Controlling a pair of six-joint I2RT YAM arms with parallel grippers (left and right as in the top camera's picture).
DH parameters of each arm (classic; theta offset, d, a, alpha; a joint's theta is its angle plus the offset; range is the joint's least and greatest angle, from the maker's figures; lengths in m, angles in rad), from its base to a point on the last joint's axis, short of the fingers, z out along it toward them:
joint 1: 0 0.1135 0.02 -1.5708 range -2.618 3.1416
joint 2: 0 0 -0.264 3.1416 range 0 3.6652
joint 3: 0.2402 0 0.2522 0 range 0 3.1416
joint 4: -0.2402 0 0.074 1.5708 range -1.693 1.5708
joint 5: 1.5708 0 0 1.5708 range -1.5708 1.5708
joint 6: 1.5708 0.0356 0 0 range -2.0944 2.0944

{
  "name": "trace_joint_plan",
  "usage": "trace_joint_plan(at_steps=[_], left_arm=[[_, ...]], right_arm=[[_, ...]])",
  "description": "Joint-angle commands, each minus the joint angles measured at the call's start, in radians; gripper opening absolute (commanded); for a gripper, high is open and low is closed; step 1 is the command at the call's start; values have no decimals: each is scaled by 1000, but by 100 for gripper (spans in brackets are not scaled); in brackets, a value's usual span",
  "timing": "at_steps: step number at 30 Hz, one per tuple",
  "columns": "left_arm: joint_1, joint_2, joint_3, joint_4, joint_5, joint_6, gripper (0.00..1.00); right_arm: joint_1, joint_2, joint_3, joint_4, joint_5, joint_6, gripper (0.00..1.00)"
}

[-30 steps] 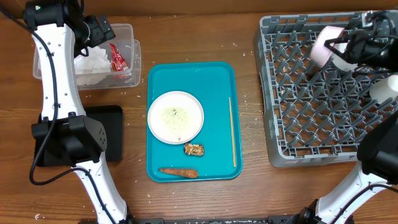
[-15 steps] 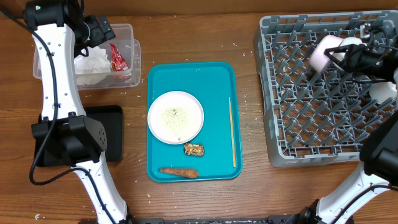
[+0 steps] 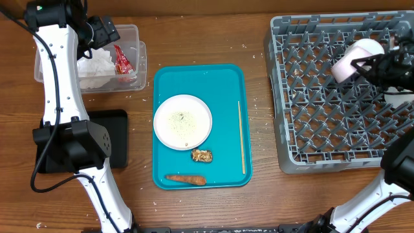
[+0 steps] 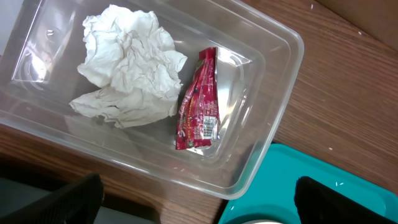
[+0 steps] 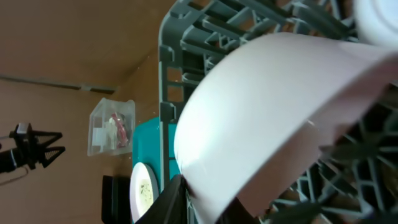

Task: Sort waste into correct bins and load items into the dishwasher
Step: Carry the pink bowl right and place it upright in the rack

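Note:
My right gripper (image 3: 374,65) has begun to open around the rim of a pale pink bowl (image 3: 351,59), which is tilted on its side over the pegs of the grey dishwasher rack (image 3: 323,116). The bowl (image 5: 273,112) fills the right wrist view, its rim between my fingers (image 5: 177,199). My left gripper (image 3: 103,29) hangs open over the clear tub (image 4: 273,130), nothing between its fingers. The tub holds a crumpled napkin (image 4: 127,65) and a red wrapper (image 4: 199,102). A white plate (image 3: 182,121) with crumbs, a brown chunk (image 3: 202,155) and a carrot piece (image 3: 185,179) lie on the teal tray (image 3: 226,84).
A flat black tray (image 3: 118,139) lies left of the teal tray, partly under the left arm. A thin wooden stick (image 3: 241,136) lies along the teal tray's right side. Another white dish (image 3: 399,98) sits in the rack at its right edge.
The right gripper has carried the pink bowl to the right and a little toward the rack's middle row. The left arm has not moved.

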Motion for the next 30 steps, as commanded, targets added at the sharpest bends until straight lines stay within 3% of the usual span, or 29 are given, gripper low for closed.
trace_joint_plan(at_steps=[1,11,12,18,30], left_arm=[[-13,10,-4,3,0,-6,100],[-13,10,-4,3,0,-6,100],[-13,10,-4,3,0,-6,100],[-13,10,-4,3,0,-6,100],[-13,10,-4,3,0,-6,100]], right_arm=[[-19,-22,75,-19,198,70,15],[-34,-84,167,-138,580,233,14],[-34,-86,167,-162,613,249,18],[-34,-87,167,-233,612,249,41],[-19,-180,167,-311,577,279,42]])
